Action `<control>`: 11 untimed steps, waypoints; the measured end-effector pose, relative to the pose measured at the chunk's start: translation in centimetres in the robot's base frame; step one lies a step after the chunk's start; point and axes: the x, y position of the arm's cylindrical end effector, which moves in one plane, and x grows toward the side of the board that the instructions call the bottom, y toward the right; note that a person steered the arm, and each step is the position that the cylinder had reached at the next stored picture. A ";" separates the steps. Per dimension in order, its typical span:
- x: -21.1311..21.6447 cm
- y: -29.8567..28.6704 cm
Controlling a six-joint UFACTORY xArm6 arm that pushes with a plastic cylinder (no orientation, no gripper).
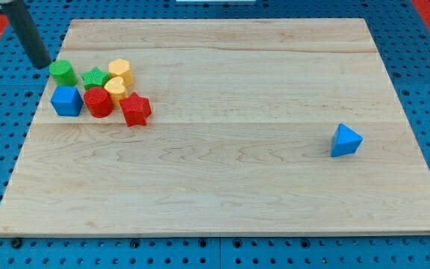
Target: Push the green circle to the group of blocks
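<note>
The green circle [63, 72] stands upright, round with no long axis, at the table's [222, 179] upper left, just left of the green star [95, 78] and just above the blue cube [66, 100]. My tip [42, 63], a bare rod grasping nothing, sits just beside its upper left.

our rod [28, 33] cut off by the view's top edge, green star [94, 78] partly hidden behind the red cylinder [98, 102], one yellow block [116, 89] overlapping the other yellow block [120, 72]
</note>
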 end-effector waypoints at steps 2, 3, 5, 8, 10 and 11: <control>0.1 3.8; -2.0 9.6; -5.7 16.7; -3.0 17.9; -3.9 15.9; -2.6 15.4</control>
